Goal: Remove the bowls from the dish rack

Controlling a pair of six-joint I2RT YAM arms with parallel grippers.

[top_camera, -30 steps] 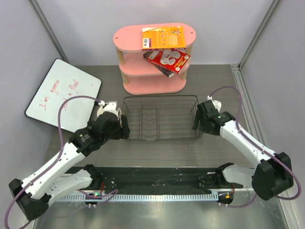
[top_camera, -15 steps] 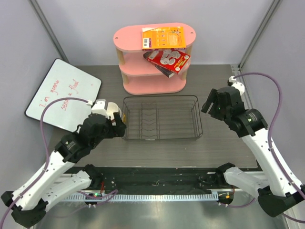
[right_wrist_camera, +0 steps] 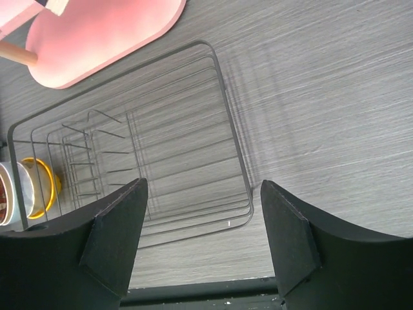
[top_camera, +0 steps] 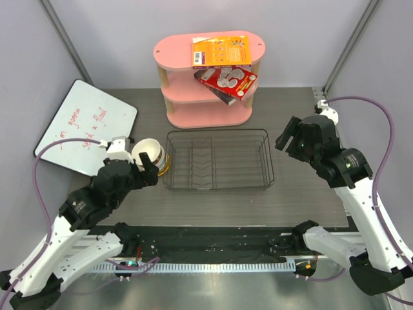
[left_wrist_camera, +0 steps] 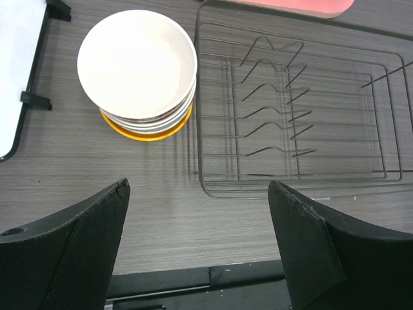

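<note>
- One dish rack (top_camera: 218, 159) at table centre, long axis running 9 to 3 o'clock, with one row of tines (left_wrist_camera: 274, 103) left of its middle.
- One stack of bowls (top_camera: 150, 155) on the table, mouths up, just outside the rack's 9 o'clock end. A cream bowl (left_wrist_camera: 137, 64) is on top and a yellow-orange bowl (left_wrist_camera: 122, 127) at the bottom. Count between them is unclear.
- Left gripper (left_wrist_camera: 199, 187): jaws wide, holding nothing, at the stack's 6 o'clock.
- Right gripper (right_wrist_camera: 201, 187): jaws wide, holding nothing, beside the rack's 3 o'clock end.
- One pink shelf (top_camera: 208, 116) at the rack's 12 o'clock carries three boxes: orange box (top_camera: 221, 51), red box (top_camera: 227, 82) tilted, dark box under the red one.
- One whiteboard (top_camera: 85, 128) at 10 o'clock.

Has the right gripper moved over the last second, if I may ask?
Yes: the right gripper has moved up from the dish rack's right end.
</note>
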